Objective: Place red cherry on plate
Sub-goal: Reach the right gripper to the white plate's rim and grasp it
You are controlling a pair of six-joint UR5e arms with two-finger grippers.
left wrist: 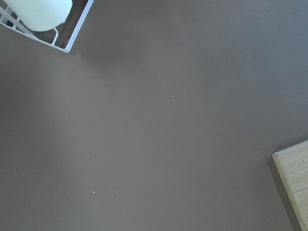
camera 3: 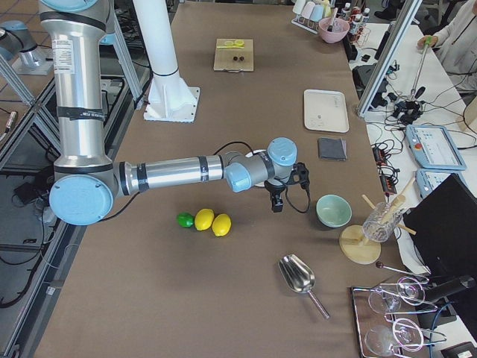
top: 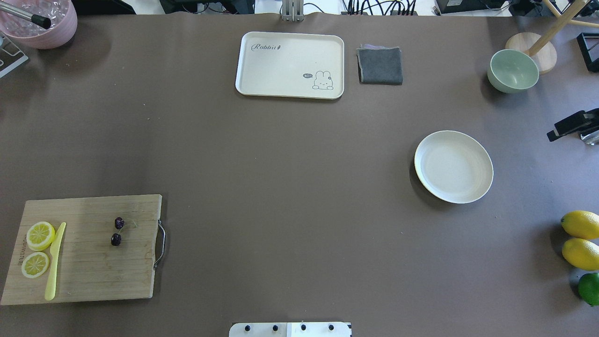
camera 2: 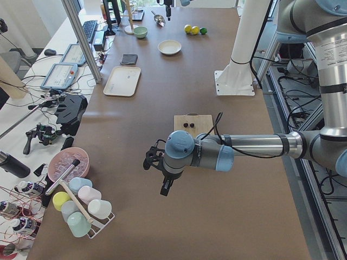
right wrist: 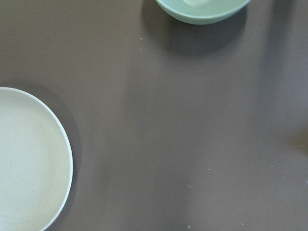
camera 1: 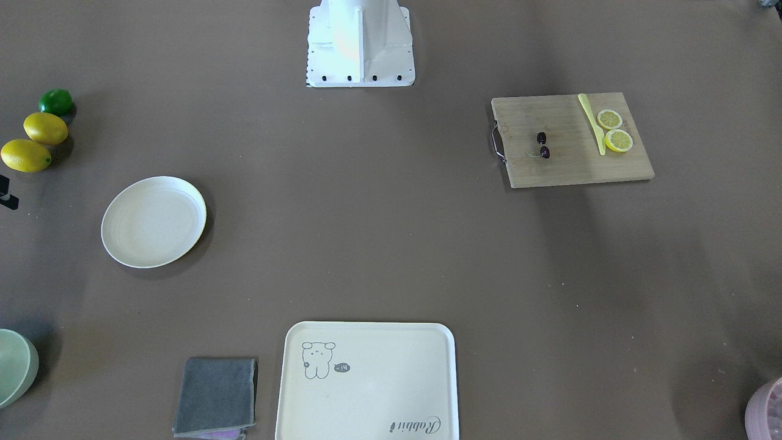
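The red cherry (top: 117, 231), a pair of dark fruits on thin green stems, lies on a wooden cutting board (top: 93, 274) at the robot's left end of the table (top: 281, 196), well apart from the plate (top: 453, 166) on the right side. The stems are barely visible against the wood.

The left claw (camera 2: 162, 184) hangs over the table short of the board and shows only in the side view, so whether its fingers are spread or pressed together cannot be told. The right claw (camera 3: 279, 198) hangs between the plate and a pale green bowl (camera 3: 333, 209). Its state cannot be told either, and its arm covers the plate in that side view. The right wrist camera catches only an arc of the plate and the bowl's lower edge.

In the overhead view a lime (top: 589, 289) and a pink bowl (top: 42, 23) are cut off at the edges.

The cream tray (top: 290, 65) reads "Rabbit" and carries a small drawing with a "hi~" speech bubble. Printing along the board's outer edge is too small to read.
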